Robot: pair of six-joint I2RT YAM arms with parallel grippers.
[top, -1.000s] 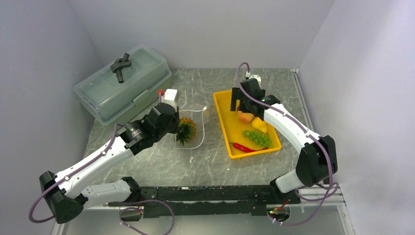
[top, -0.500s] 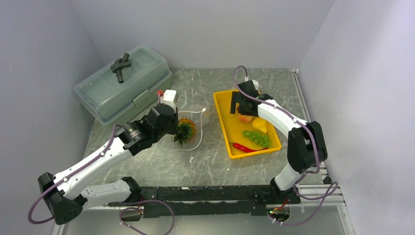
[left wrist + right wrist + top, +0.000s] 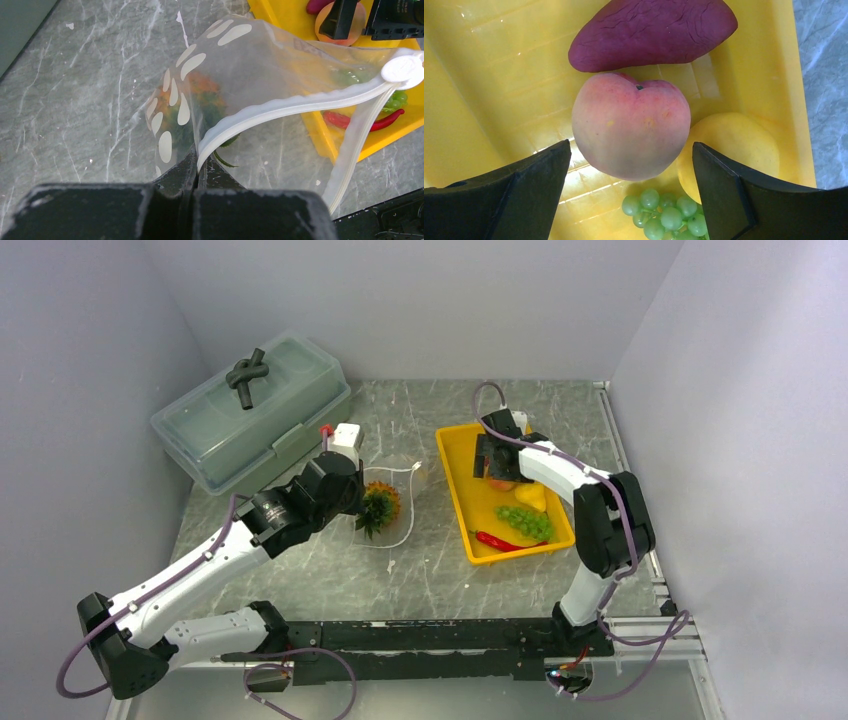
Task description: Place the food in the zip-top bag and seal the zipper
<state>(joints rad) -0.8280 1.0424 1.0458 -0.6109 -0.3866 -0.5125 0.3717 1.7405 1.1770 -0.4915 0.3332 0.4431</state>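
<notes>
From above, the left hand (image 3: 358, 490) was shut on the bag (image 3: 400, 512) at mid-tabletop, with the pineapple (image 3: 380, 505) already inside. The right hand (image 3: 497, 468) hung wide open and empty over the peach (image 3: 500, 483) in the yellow tray (image 3: 452, 455) toward the right edge, grapes (image 3: 525, 522) and chili (image 3: 497, 540) lying nearer the near edge. A lidded box (image 3: 250, 420) sat at the far left corner, well apart from the work. The left wrist view showed that hand pinching the zipper (image 3: 280, 107) strip, the mouth held open and the slider (image 3: 402, 68) at its far end. The right wrist view showed the open fingers flanking the peach without touching it, a purple piece (image 3: 651, 32) just beyond and a yellow fruit (image 3: 734, 147) just beside. Loading seemed the step in hand; the next move likely called for lowering and closing on the peach, minding those crowding neighbours.
</notes>
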